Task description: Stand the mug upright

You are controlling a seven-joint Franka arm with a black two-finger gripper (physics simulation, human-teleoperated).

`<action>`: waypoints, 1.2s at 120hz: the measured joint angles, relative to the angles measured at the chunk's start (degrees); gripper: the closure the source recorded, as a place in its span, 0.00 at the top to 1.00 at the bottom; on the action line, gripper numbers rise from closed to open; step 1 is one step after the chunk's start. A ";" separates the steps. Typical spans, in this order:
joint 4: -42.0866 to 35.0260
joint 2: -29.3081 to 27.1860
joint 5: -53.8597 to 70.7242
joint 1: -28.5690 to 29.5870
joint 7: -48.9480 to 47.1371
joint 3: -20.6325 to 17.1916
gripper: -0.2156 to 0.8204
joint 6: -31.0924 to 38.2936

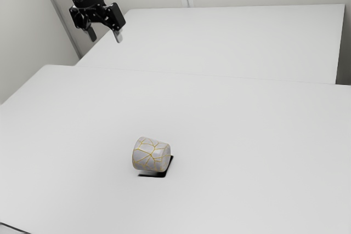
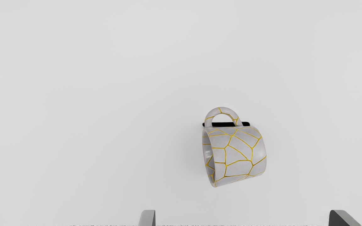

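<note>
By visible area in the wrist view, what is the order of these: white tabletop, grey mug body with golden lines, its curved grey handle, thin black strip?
1. White tabletop
2. Grey mug body with golden lines
3. Curved grey handle
4. Thin black strip, partly covered by the handle

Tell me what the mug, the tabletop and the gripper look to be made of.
Mug: probably glazed ceramic, pale grey with gold crack-like lines; soft highlights suggest a gentle sheen.
Tabletop: smooth, matte white, perhaps laminate or painted board; no grain shows.
Gripper: black body, metal or hard plastic, with grey tips that could be metal.
</note>
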 joint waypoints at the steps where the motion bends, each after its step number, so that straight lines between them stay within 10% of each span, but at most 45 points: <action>1: -0.03 -0.01 -0.05 -0.01 -0.01 0.00 0.79 -0.02; 55: -32.86 0.32 -21.79 0.96 5.26 12.89 0.79 13.70; 92: -49.52 0.49 -47.78 -0.77 20.48 14.11 0.79 29.59; 144: -61.38 0.68 -70.73 0.28 43.72 16.75 0.79 32.72</action>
